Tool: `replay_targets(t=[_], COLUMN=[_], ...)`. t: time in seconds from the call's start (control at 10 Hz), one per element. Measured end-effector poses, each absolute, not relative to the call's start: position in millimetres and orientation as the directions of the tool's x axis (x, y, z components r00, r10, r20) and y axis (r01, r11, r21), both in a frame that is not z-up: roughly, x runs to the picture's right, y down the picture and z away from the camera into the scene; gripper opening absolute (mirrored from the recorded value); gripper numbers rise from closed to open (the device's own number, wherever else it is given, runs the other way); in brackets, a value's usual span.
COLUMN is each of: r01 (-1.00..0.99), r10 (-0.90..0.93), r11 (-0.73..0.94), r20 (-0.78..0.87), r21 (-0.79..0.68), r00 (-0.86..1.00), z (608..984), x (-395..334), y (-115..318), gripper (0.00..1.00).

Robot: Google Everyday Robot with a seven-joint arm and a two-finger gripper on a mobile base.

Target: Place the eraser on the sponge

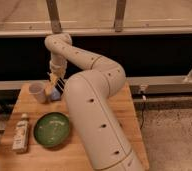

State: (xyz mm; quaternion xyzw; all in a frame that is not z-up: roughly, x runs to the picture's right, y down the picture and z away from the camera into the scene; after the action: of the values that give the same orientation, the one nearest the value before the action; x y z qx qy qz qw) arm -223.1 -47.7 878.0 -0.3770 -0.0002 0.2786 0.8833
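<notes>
The fingers [52, 80] are seen drawn together, and a dark, white-striped sliver, taken to be the eraser [61, 86], shows at their tips; it is judged to be pinched there, though the grip itself is partly masked. The gripper [55, 82] is pointed downward at the back left of the table [126, 107], hung from the wrist of the arm [89, 100].

The sponge [55, 94] is found under the fingertips and slightly toward the camera, lying flat on the table, with a wide gap still left between it and the eraser. No contact between the two can be made out. The eraser's long axis appears to run steeply downward rather than flat, but this cannot be settled with certainty.

The cup [37, 92] stands just left of the sponge, close enough to be brushed by a finger if the descent drifts that way. A nearly straight drop is judged to be what is called for, followed by a release once the eraser rests on the sponge.

Farther out, the plate [52, 129] and a bottle [21, 133] lie near the front edge, well apart from the gripper.
</notes>
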Motion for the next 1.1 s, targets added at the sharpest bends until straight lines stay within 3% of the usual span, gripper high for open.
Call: replay_targets(t=[1.1], r01=[-0.518], r10=[0.429], r11=[0.524], r20=[-0.316], r21=[-0.677], r00=[0.846], z=[922], x=[-222], y=[-33], gripper=[0.00])
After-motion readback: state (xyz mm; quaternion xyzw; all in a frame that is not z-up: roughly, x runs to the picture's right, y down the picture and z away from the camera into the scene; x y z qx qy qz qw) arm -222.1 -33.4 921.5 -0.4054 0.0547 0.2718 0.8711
